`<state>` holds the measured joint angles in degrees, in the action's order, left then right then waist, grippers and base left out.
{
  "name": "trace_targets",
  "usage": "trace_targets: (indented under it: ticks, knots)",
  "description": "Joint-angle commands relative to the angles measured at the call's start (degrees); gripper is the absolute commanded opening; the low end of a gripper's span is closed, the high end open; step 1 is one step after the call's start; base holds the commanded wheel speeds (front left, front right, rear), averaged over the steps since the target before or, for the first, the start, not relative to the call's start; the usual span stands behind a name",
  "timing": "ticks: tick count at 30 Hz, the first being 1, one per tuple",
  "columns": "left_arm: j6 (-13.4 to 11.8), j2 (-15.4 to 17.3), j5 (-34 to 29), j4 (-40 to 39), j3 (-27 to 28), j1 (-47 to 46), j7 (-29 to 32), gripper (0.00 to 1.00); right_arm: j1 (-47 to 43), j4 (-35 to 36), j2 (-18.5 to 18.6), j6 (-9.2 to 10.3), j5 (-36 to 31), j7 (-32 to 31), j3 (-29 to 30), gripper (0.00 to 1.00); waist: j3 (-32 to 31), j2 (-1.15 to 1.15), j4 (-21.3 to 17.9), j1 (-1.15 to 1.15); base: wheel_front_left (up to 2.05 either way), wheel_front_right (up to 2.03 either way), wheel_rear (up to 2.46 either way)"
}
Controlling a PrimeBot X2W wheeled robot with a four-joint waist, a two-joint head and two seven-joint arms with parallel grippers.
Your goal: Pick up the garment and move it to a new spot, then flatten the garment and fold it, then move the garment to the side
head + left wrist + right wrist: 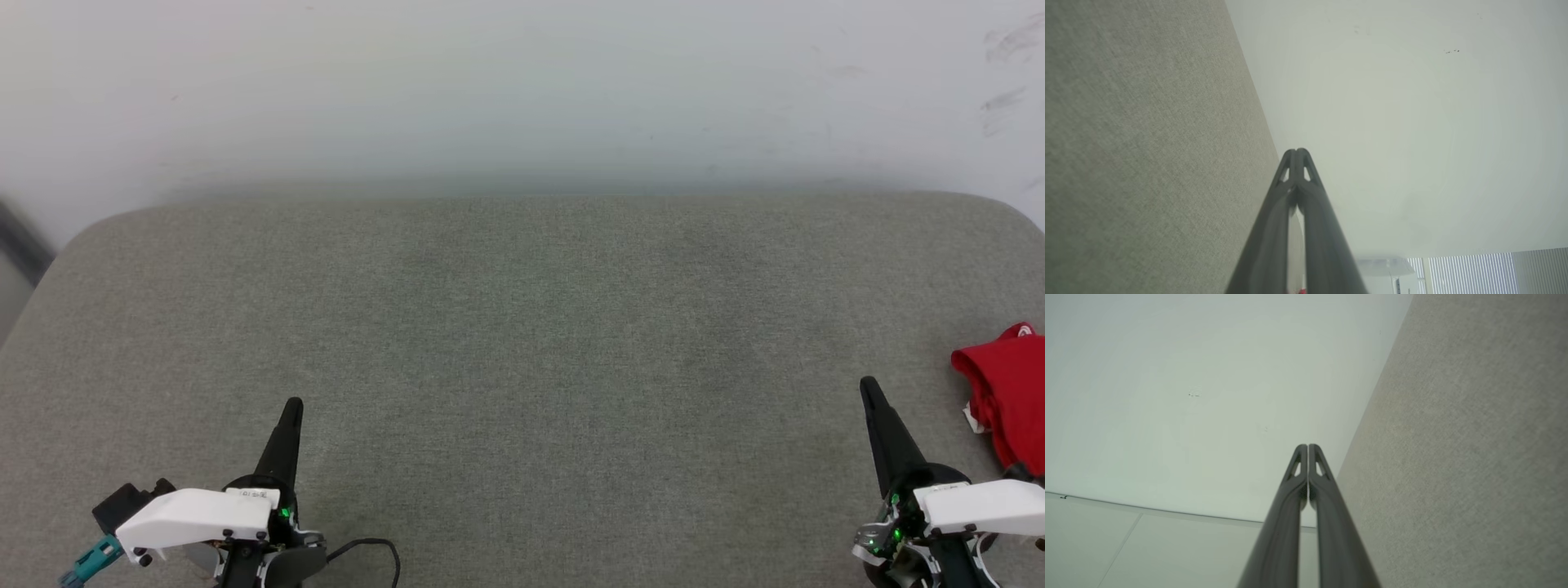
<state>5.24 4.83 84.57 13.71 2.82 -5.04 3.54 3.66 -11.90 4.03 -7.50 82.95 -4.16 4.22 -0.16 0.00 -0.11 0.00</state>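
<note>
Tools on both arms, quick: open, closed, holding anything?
Left tool: closed, holding nothing.
Right tool: closed, holding nothing; the garment lies on the cushion to its right.

Garment (1008,400) runs off the head view's right edge, its lower corner hidden behind the right gripper (868,384); red speck (1301,291) at the left wrist view's bottom edge, too small to tell.
</note>
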Motion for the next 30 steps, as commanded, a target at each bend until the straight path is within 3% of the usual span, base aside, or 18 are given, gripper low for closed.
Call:
trace_targets:
  ticks: [1, 30]
  knots:
    - [0.46, -0.16, 0.84, -0.02, 0.56, -0.99, 0.35, 0.00, 1.40, -0.13, 0.13, 0.01, 1.17, -0.42, 0.14, 0.00, 0.01, 0.00, 0.01, 0.00, 0.00, 0.00, 0.00]
    - [2.43, -1.84, 8.15, 0.39, 3.71, -1.41, 2.90, 0.00, 2.86, -2.18, -0.24, 0.02, 10.60, -1.42, 1.06, 0.00, 0.34, 0.00, 0.11, 0.00, 0.00, 0.00, 0.00]
